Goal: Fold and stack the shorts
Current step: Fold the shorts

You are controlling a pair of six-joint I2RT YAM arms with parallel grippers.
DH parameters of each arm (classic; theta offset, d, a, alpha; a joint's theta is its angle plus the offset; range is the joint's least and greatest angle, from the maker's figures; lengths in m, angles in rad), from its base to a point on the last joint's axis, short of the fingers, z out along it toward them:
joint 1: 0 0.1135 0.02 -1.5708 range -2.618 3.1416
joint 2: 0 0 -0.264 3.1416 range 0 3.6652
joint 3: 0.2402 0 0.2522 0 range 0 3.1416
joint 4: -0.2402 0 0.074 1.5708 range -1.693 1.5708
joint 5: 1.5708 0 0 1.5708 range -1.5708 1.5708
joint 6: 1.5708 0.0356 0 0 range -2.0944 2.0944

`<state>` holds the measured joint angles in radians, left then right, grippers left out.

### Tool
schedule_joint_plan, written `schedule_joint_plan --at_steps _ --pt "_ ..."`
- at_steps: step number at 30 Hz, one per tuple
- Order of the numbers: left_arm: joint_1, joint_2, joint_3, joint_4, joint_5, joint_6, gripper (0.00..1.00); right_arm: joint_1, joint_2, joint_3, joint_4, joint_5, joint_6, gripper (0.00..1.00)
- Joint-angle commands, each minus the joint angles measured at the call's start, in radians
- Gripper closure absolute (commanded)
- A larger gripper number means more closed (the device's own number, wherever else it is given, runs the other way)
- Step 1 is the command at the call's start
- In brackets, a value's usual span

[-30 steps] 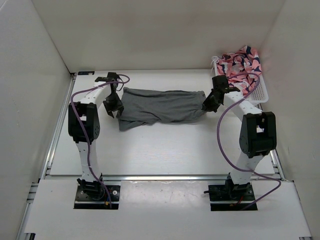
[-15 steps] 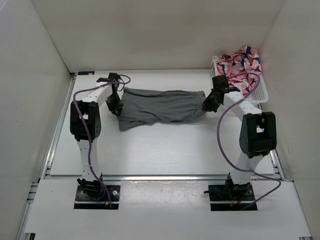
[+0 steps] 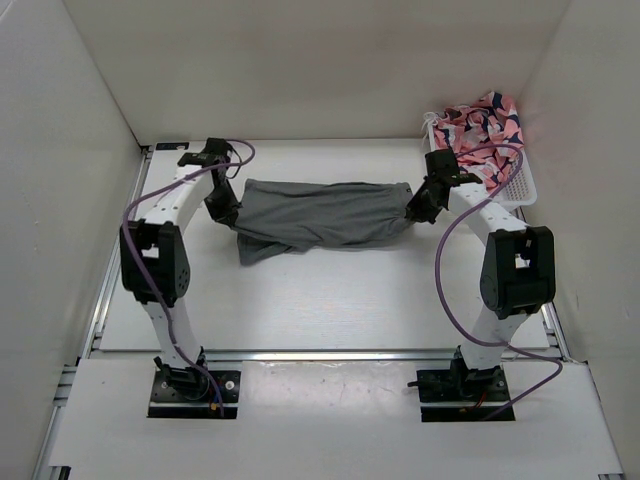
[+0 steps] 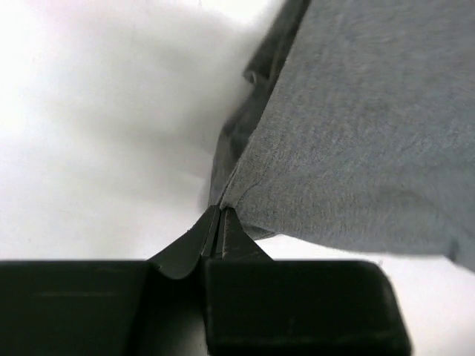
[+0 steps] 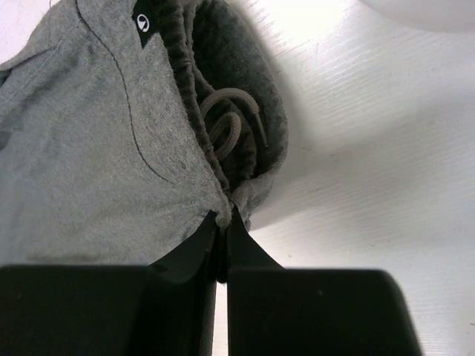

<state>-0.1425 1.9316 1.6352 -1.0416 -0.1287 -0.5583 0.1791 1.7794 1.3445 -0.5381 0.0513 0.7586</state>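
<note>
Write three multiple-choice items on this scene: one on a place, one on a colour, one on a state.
1. Where does the white basket stand?
A. at the far right corner of the table
B. between the arm bases
C. at the near left corner

2. What colour are the shorts?
A. pink
B. grey
C. blue

3. How is the left tool?
A. open above the table
B. out of view
C. shut on the shorts

Key:
1 A, the top view shows it at the back right.
2 B, the fabric is plain grey in every view.
3 C, the left wrist view shows its fingers closed on a pinch of the fabric.
</note>
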Motion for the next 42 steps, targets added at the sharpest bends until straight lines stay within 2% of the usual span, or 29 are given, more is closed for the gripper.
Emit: schedule_joint_plan --at_steps 1,5,7,8,9,10,11,12,15,17,20,21,23,24,25,27,28,30,35,42 --pt "-0.018 -0.112 -0.066 -0.012 0.041 -0.005 0.9 0.0 -0.046 0.002 -0.016 0.035 -0.004 1.0" --pt "-0.049 -0.137 -0.223 0.067 0.119 -0.014 0.89 0.0 -0.046 -0.007 -0.025 0.044 -0.004 1.0" --pt "-0.049 -0.112 -0.258 0.081 0.144 -0.025 0.61 0.0 -0.046 -0.016 -0.025 0.044 -0.004 0.98" --pt "-0.049 -0.079 -0.268 0.092 0.156 -0.025 0.47 0.0 -0.046 -0.016 -0.025 0.044 -0.004 0.93" --pt "-0.049 -0.065 -0.288 0.101 0.169 -0.025 0.16 0.0 -0.046 -0.016 -0.025 0.044 -0.004 0.79" --pt "-0.049 -0.065 -0.297 0.101 0.187 -0.025 0.01 0.0 -0.046 -0.016 -0.025 0.035 -0.004 0.72" --pt "-0.049 -0.054 -0.31 0.133 0.196 -0.025 0.0 0.0 -0.046 -0.016 -0.025 0.035 -0.013 0.65" --pt "-0.049 -0.054 -0.33 0.144 0.21 -0.025 0.0 0.0 -0.046 -0.016 -0.025 0.035 -0.013 0.54" --pt "-0.058 -0.054 -0.339 0.173 0.238 -0.044 0.0 0.0 -0.046 -0.025 -0.016 0.025 -0.013 0.38" --pt "-0.069 -0.02 -0.339 0.173 0.238 -0.045 0.0 0.0 -0.046 -0.025 -0.016 0.013 -0.013 0.35" --pt "-0.078 0.013 -0.33 0.182 0.21 -0.063 0.15 0.0 -0.026 -0.025 0.007 0.002 -0.013 0.33" --pt "-0.078 0.023 -0.33 0.183 0.201 -0.072 0.3 0.0 -0.012 -0.034 0.007 0.002 -0.013 0.36" --pt "-0.078 0.033 -0.33 0.183 0.161 -0.072 0.51 0.0 0.001 -0.034 0.016 -0.007 -0.004 0.42" --pt "-0.078 0.033 -0.319 0.183 0.147 -0.072 0.77 0.0 0.012 -0.034 0.017 -0.007 -0.004 0.46" --pt "-0.078 0.033 -0.319 0.183 0.135 -0.072 0.89 0.0 0.012 -0.045 0.017 -0.007 -0.004 0.59" --pt "-0.069 0.024 -0.319 0.172 0.112 -0.072 0.89 0.009 0.012 -0.065 0.017 0.002 -0.004 0.74" --pt "-0.069 0.024 -0.319 0.172 0.098 -0.072 0.89 0.01 0.012 -0.065 0.017 0.002 -0.004 0.9" --pt "-0.069 -0.009 -0.319 0.16 0.046 -0.072 0.89 0.01 -0.009 -0.112 0.017 0.012 -0.004 1.0" --pt "-0.06 -0.1 -0.412 0.15 0.008 -0.072 0.89 0.019 -0.144 -0.261 0.017 0.064 -0.004 1.0" --pt "-0.072 -0.262 -0.589 0.15 0.029 -0.083 0.89 0.019 -0.383 -0.478 -0.01 0.101 -0.013 1.0"
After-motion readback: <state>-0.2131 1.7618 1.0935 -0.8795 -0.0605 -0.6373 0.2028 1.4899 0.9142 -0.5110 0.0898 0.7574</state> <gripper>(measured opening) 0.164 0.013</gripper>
